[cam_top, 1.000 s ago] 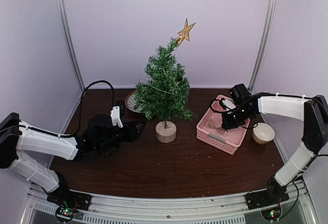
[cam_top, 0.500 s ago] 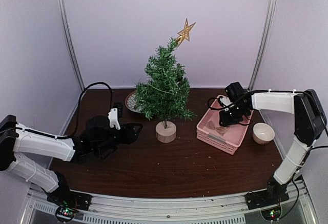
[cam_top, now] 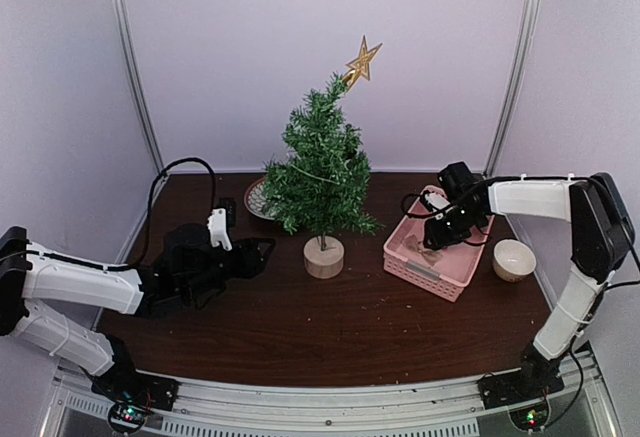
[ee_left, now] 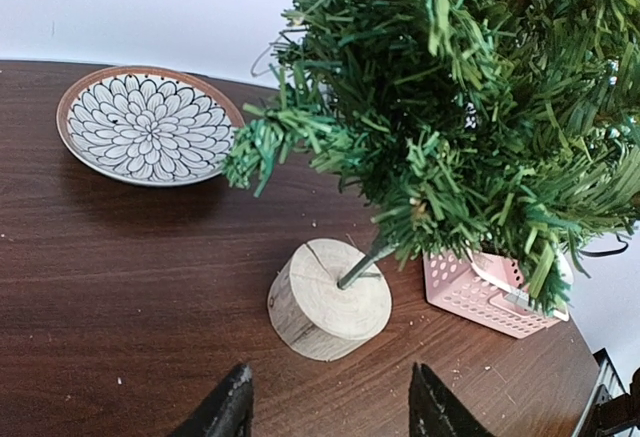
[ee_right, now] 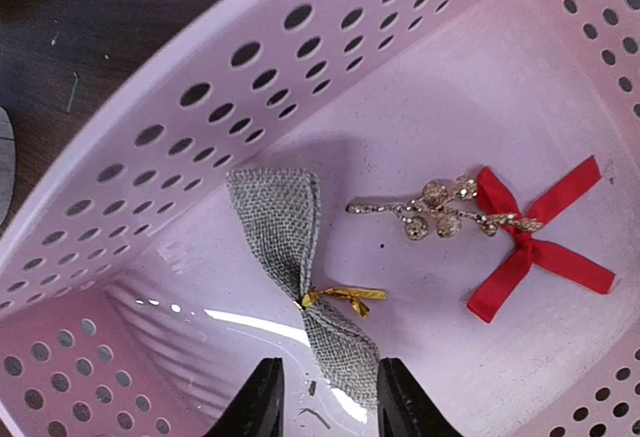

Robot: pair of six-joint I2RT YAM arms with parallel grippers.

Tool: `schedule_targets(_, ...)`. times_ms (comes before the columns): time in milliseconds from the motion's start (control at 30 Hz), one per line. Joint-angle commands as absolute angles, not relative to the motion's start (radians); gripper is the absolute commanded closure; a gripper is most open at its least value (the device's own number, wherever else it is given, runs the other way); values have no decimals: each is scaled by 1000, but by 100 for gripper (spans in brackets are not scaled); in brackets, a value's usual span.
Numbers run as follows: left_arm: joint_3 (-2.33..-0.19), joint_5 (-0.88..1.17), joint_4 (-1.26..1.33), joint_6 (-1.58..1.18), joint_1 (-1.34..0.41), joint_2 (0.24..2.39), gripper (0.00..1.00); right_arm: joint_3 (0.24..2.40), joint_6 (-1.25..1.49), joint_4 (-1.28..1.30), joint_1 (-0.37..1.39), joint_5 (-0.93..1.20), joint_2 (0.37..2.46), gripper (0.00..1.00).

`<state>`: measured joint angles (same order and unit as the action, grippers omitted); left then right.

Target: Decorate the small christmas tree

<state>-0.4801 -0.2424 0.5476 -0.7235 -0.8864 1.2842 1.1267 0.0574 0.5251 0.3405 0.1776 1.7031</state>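
The small christmas tree [cam_top: 320, 167] stands mid-table on its round wooden stump [cam_top: 323, 256], with a gold star [cam_top: 362, 60] on top. My left gripper [cam_top: 266, 249] is open and empty, just left of the stump; in the left wrist view the stump [ee_left: 330, 300] lies ahead of the gripper [ee_left: 330, 412]. My right gripper [cam_top: 431, 241] is open inside the pink basket [cam_top: 425, 269]. In the right wrist view it [ee_right: 322, 402] straddles the lower end of a grey burlap bow [ee_right: 285, 222]. A beaded sprig [ee_right: 440, 207] and a red ribbon bow [ee_right: 530, 247] lie beside it.
A patterned plate [cam_top: 256, 197] sits behind the tree on the left, also in the left wrist view [ee_left: 148, 125]. A small cream bowl [cam_top: 514, 259] stands right of the basket. Booth walls and metal poles close off the back and sides.
My left gripper has drawn back a little to the left, away from the stump. My right gripper has moved only a little in the basket, over the grey bow.
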Motion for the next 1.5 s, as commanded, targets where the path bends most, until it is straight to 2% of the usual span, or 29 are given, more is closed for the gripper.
schedule_targets(0, -490, -238, 557, -703, -877, 1281, 47, 1148, 35, 554, 341, 181, 1777, 64)
schedule_targets(200, -488, -239, 551, -699, -876, 1268, 47, 1154, 25, 571, 355, 108, 1829, 64)
schedule_targets(267, -486, -240, 550, -698, -876, 1263, 47, 1159, 21, 573, 361, 88, 1837, 71)
schedule_targets(367, -486, -242, 538, -694, -875, 1247, 47, 1157, 20, 579, 372, 72, 1821, 88)
schedule_targets(467, -482, -248, 531, -688, -876, 1230, 47, 1151, 17, 589, 392, 56, 1766, 99)
schedule_targets(500, -479, -251, 531, -687, -876, 1225, 47, 1152, 20, 595, 399, 50, 1743, 100)
schedule_targets(867, -471, -277, 464, -643, -874, 1134, 46, 1191, -35, 756, 526, 20, 1475, 100)
schedule_targets(1167, -507, -208, 219, -472, -872, 932, 46, 1189, -138, 816, 843, 6, 1248, 100)
schedule_targets(1300, -521, -196, 128, -436, -871, 867, 46, 1283, -155, 899, 957, -105, 1210, 100)
schedule_targets(1467, -500, -192, 147, -446, -871, 838, 47, 1436, -203, 942, 1087, -196, 1224, 100)
